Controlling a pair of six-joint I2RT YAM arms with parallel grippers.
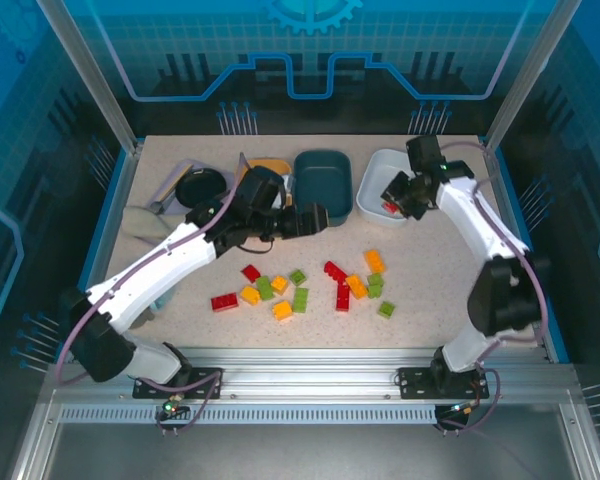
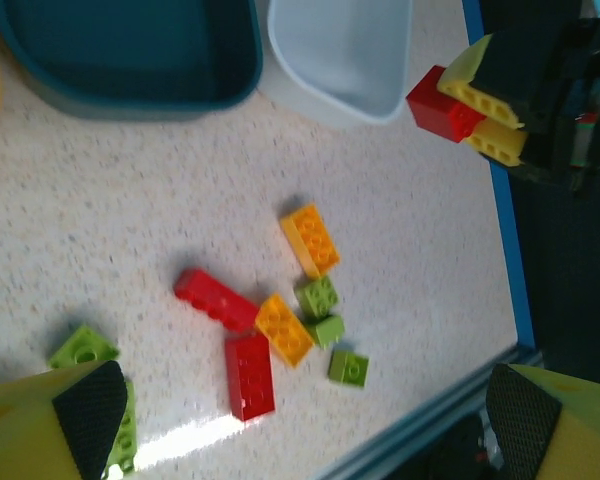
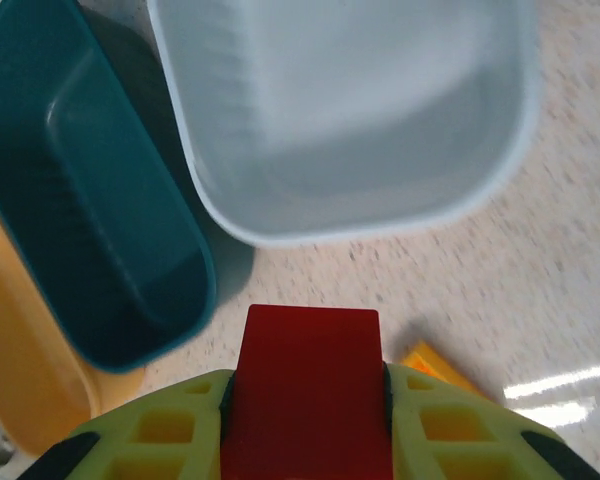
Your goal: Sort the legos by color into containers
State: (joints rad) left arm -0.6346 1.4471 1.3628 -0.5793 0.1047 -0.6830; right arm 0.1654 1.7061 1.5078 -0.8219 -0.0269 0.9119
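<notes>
My right gripper (image 3: pixel 310 425) is shut on a red lego (image 3: pixel 310 385) and hovers just short of the white container's (image 3: pixel 360 228) near rim. From above, that gripper (image 1: pixel 394 204) hangs at the white container's (image 1: pixel 375 168) front edge. The teal container (image 1: pixel 323 186) stands left of it, and the orange container (image 1: pixel 271 166) is partly hidden behind my left arm. My left gripper (image 1: pixel 316 218) is open above the table in front of the teal container, holding nothing. Several red, green and yellow legos (image 1: pixel 342 296) lie scattered mid-table, among them a long red one (image 2: pixel 215 300) and a yellow one (image 2: pixel 284 328).
A round black bowl (image 1: pixel 202 186) and a grey cloth (image 1: pixel 143 222) sit at the back left. The table's blue right edge (image 2: pixel 505 250) runs well away from the brick cluster. A yellow brick (image 3: pixel 435 362) lies on the table in front of my right gripper.
</notes>
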